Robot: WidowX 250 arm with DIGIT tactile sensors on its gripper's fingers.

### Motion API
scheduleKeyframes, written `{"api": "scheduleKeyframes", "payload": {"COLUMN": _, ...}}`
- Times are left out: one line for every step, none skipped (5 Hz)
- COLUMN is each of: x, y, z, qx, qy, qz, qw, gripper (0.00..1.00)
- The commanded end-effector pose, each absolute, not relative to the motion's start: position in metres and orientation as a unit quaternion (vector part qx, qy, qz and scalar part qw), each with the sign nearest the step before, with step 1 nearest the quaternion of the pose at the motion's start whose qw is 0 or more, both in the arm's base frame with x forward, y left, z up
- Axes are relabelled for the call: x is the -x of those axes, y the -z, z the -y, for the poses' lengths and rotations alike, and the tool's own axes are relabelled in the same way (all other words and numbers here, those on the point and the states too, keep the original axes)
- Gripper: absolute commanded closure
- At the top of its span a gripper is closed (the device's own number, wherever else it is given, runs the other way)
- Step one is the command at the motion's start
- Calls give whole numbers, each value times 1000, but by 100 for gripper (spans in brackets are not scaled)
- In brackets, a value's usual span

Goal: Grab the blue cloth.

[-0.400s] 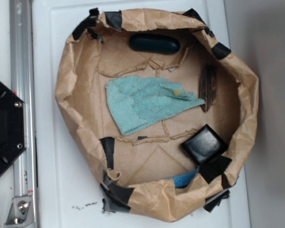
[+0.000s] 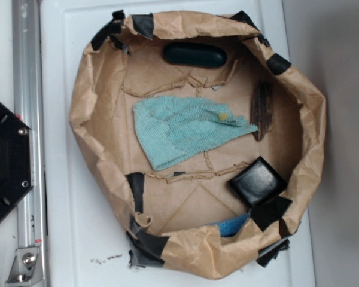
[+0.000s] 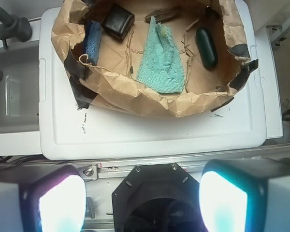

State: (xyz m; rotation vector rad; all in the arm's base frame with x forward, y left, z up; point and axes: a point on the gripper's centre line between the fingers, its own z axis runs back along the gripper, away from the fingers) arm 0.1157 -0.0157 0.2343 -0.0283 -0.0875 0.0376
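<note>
Gripper (image 3: 142, 200): parted, grasping nothing, high above the base, well short of the paper basin (image 3: 135, 99).
Blue cloth (image 3: 160, 58): rumpled, mid-basin floor.
Beyond and beside: dark oval case (image 3: 206, 47), black block (image 3: 118, 21), blue sponge (image 3: 93, 41), wood strip (image 3: 162, 15).
Risk: descending jaws snagging the crumpled rim or pinching floor paper along with the terry.

Small bright-blue sponge-like piece (image 2: 230, 226) half hidden behind crumpled brown paper wall (image 2: 191, 251); hand's finger pads (image 3: 62, 203) blurred, cut off below.
</note>
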Motion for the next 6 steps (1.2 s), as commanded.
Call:
{"api": "scheduleKeyframes", "payload": {"x": -154, "y": -211, "z": -6, "qx": -11, "qy": -5, "qz": 64, "qw": 998, "gripper": 0}}
{"api": "scheduleKeyframes", "payload": {"x": -163, "y": -195, "z": -10, "qx": -16, "qy": 4, "qz": 57, "qw": 998, "gripper": 0}}
{"api": "scheduleKeyframes", "payload": {"x": -182, "y": -165, "z": -13, "qx": -15, "qy": 42, "qz": 56, "qw": 997, "gripper": 0}}
{"api": "scheduleKeyframes", "payload": {"x": -215, "y": -154, "z": -27, "qx": -22, "qy": 70, "qz": 39, "qw": 997, "gripper": 0}}
{"api": "scheduleKeyframes", "payload": {"x": -233, "y": -148, "z": -35, "qx": 10, "qy": 64, "qz": 33, "qw": 997, "gripper": 0}}
{"api": "scheduleKeyframes", "payload": {"x": -246, "y": -134, "z": -42, "qx": 21, "qy": 58, "qz": 11, "qw": 998, "gripper": 0}}
